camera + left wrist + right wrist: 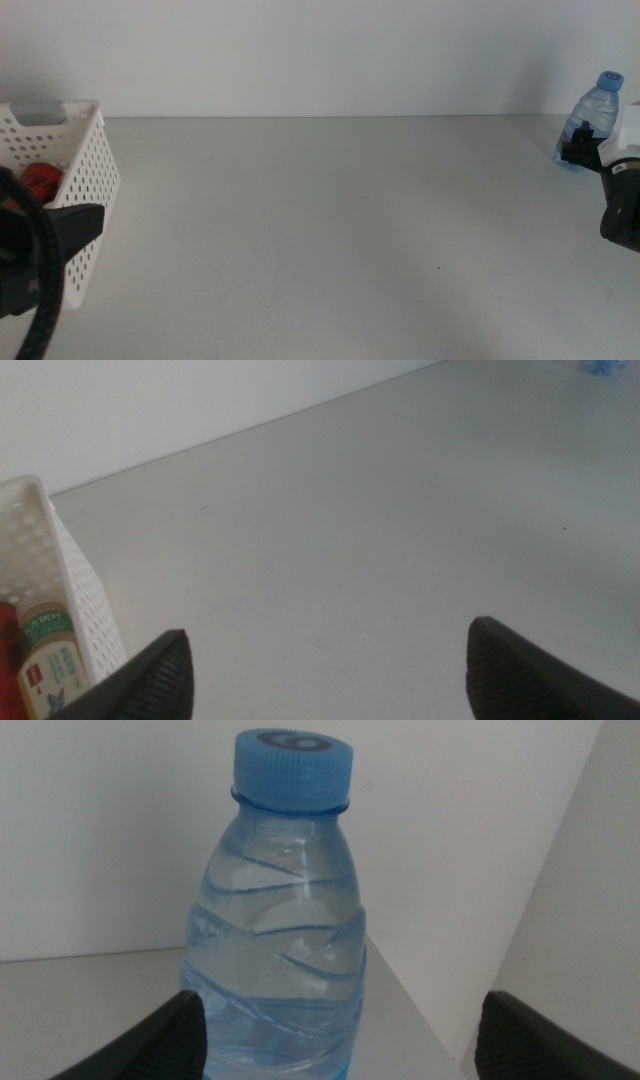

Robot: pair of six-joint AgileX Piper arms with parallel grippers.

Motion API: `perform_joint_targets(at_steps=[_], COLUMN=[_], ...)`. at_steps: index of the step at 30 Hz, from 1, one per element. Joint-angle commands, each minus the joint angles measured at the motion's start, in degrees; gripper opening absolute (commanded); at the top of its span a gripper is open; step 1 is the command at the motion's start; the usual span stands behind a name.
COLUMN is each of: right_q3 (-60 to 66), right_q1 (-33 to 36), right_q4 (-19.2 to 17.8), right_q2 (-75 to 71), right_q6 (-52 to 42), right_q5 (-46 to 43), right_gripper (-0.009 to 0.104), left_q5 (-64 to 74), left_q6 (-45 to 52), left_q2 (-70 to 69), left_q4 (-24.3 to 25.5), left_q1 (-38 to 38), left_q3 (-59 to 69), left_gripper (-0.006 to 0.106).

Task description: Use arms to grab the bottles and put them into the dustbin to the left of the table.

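Observation:
A small clear water bottle (593, 118) with a blue cap stands upright at the table's far right. My right gripper (580, 151) is at its base. In the right wrist view the water bottle (285, 930) fills the picture between the jaws of the open right gripper (340, 1045), closer to one jaw; whether they touch is hidden. The white perforated dustbin (88, 175) sits at the left, with a red can (40, 180) inside. My left gripper (75, 228) hangs open beside it. The left wrist view shows the dustbin (70, 575) holding a yellow tea bottle (52, 660).
The light-grey table (330, 220) stretches wide and bare between the dustbin and the water bottle. A white wall runs along the back edge. A thick black cable (45, 290) hangs by the left arm.

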Motion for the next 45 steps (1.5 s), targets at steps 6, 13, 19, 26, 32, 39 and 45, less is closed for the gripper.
perform_joint_targets(at_steps=[6,13,19,26,32,39,45], right_q3=[-4.8,-8.4,-12.7,-20.2,-22.4,-23.2,-26.9], right_q1=[-0.4,-0.4,-0.4,-0.4,0.4,6.2,14.8], right_q4=[-1.0,-2.3,-2.4,-2.4,-3.6,-15.6,-36.6], right_q2=[-0.3,2.8,6.4,10.6,10.0,3.0,-1.6], right_q6=[-0.2,1.6,1.6,1.0,-1.9,6.0,22.1], right_q5=[-3.6,-2.3,-2.2,-0.4,7.4,11.3,14.0], right_gripper=[0.075,0.075,0.075,0.074,0.009,-0.001,-0.001], left_q5=[-4.3,-4.3,-4.3,-4.3,-4.3,-4.3,-4.3], left_q6=[-0.9,-0.9,-0.9,-0.9,-0.9,-0.9,-0.9], left_q2=[0.1,0.1,0.1,0.1,0.1,0.1,0.1], left_q4=[0.2,0.2,0.2,0.2,0.2,0.2,0.2], left_q1=[-0.4,-0.4,-0.4,-0.4,-0.4,-0.4,-0.4], left_q3=[-1.5,-1.5,-1.5,-1.5,-1.5,-1.5,-1.5], left_gripper=[0.093,0.093,0.093,0.093,0.093,0.093,0.093])
